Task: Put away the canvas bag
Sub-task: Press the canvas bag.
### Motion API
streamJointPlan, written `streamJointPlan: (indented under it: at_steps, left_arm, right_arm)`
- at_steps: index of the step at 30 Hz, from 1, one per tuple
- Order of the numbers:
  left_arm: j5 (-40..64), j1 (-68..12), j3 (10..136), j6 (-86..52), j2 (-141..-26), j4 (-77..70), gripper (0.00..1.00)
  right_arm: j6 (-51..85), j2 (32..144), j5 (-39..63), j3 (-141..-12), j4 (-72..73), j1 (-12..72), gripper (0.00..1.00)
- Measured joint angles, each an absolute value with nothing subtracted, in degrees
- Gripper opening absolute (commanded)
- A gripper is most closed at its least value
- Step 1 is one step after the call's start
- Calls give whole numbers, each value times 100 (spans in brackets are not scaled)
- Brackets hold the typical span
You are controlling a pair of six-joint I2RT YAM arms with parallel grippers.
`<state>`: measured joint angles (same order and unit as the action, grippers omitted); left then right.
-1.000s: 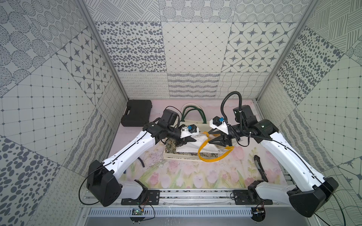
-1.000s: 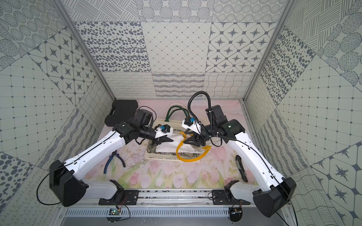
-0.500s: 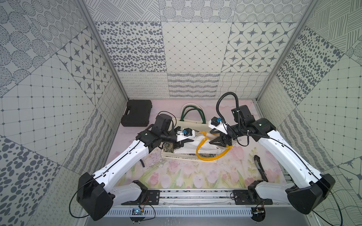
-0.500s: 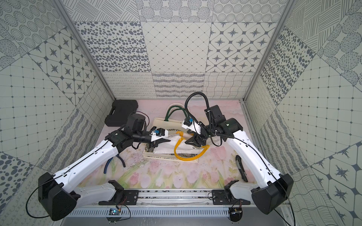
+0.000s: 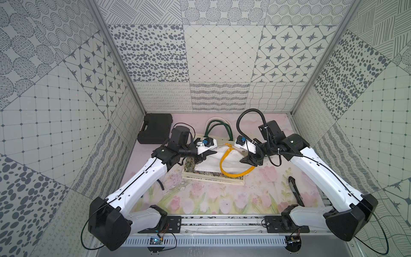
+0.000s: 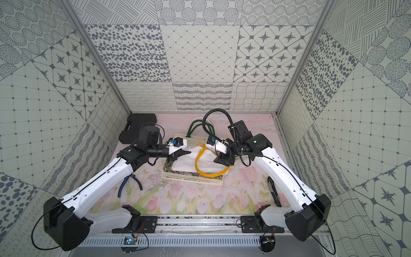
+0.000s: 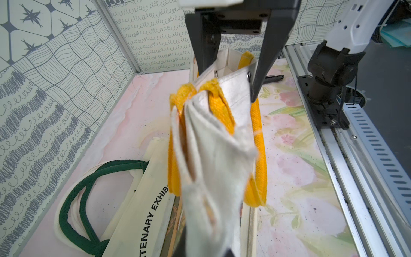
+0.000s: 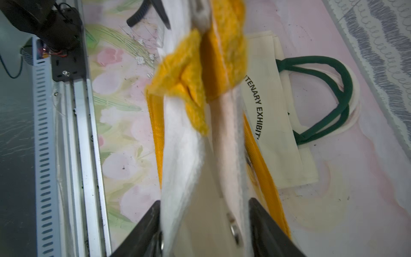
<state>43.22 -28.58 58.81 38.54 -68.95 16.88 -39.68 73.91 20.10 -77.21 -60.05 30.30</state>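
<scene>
The canvas bag with its yellow handles is held in the air above the middle of the table. It is between the two arms over a flat pile. One end is clamped by the left gripper, whose jaws are closed tight on the cloth. The other end is between the jaws of the right gripper. In the left wrist view its fingers are seen set apart, with the bag's folded rim filling the gap and touching both, but the cloth is not gripped there. A cream bag with green handles is laid flat at the far side of the pile. A black case is placed in the far left corner. Pliers are seen at the near left, partly hidden under the left arm, and a black tool is laid at the right.
</scene>
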Motion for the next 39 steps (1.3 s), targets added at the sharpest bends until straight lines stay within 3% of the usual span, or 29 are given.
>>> streamJointPlan:
  at_steps: [11, 20, 33, 39]
  left_arm:
    - [4335, -2770, 5953, 3756, -6853, 1708, 0]
    - [4331, -2696, 6007, 3752, -6845, 1758, 0]
    - [4418, -2541, 6108, 3758, -6875, 1968, 0]
    - [4423, -2539, 6132, 3769, -6910, 2051, 0]
  right_arm:
    - [-4034, 7603, 1603, -7920, -6326, 2808, 61]
    - [-3691, 7564, 2064, -7719, -6541, 1905, 61]
    - [-3636, 6890, 2788, -6871, -6375, 1579, 60]
    - [-3623, 6751, 2781, -6705, -6267, 1564, 49]
